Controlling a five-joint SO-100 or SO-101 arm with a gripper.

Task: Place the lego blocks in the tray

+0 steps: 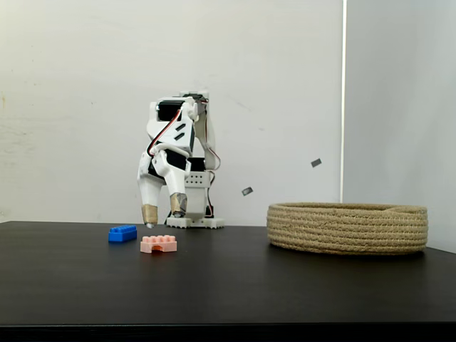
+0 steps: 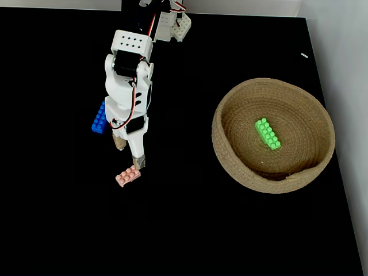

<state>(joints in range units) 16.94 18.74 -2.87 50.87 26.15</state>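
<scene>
A flat blue brick [image 1: 122,233] lies on the black table, and in the top-down fixed view the blue brick [image 2: 100,118] sits just left of the arm, partly under it. A salmon-pink brick [image 1: 158,244] lies nearer the camera; from above, the pink brick [image 2: 127,175] is just below one fingertip. The white gripper [image 2: 129,153] points down, open, with nothing between its tan-tipped fingers [image 1: 149,214]. From the side, the gripper [image 1: 164,214] hangs low over the table between the two bricks. The green brick [image 2: 268,133] lies inside the rope tray [image 2: 230,167], whose wall [image 1: 347,228] hides it from the side.
The arm's base [image 1: 194,222] stands at the back of the black table [image 1: 228,285], against a white wall. The tray sits to the right, near the table's right edge [image 2: 330,138]. Bare tabletop stretches between the bricks and the tray.
</scene>
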